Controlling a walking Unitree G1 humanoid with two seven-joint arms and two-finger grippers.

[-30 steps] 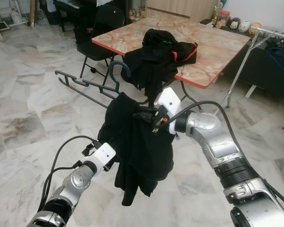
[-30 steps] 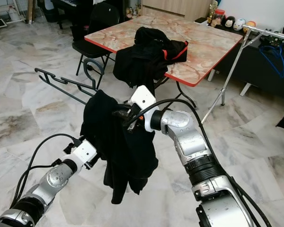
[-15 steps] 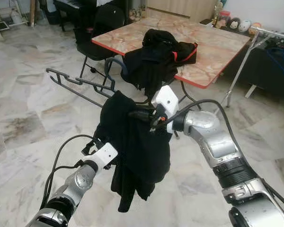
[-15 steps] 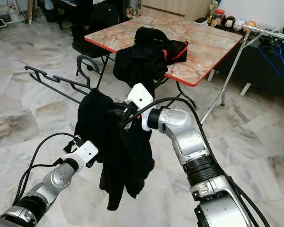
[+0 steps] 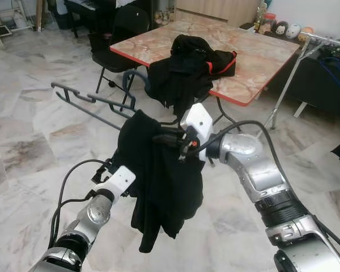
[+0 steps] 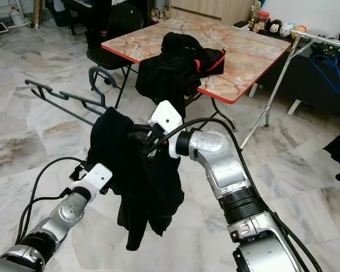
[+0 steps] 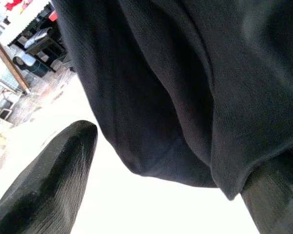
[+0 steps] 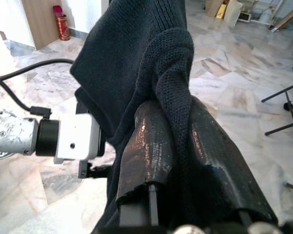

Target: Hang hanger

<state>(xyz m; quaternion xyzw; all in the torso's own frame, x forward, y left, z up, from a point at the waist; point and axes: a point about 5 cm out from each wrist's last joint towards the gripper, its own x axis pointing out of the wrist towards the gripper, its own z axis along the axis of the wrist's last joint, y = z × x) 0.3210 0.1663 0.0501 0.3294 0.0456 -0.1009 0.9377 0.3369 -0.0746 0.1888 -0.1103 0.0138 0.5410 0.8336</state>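
A black knitted garment point(image 5: 164, 175) hangs in the air between my two arms, draped over one end of a dark grey hanger point(image 5: 93, 105). The hanger's bar and hook stick out to the left of the cloth. My right gripper point(image 5: 161, 137) is shut on a fold at the garment's top; the right wrist view shows its fingers point(image 8: 151, 141) pinching the knit. My left gripper point(image 5: 118, 165) sits low at the garment's left edge. In the left wrist view its fingers point(image 7: 44, 185) stand wide apart, with cloth point(image 7: 185, 87) hanging above them and over one finger.
A marble-topped table point(image 5: 260, 56) with a pile of black clothes point(image 5: 190, 68) stands ahead, a black chair point(image 5: 122, 34) at its left. A metal clothes rail point(image 5: 323, 39) with a blue hanger point(image 6: 328, 62) is at the far right. Marble floor lies all around.
The hanger and garment have shifted a little to the left, along with both grippers. A dark shape has come in at the right edge.
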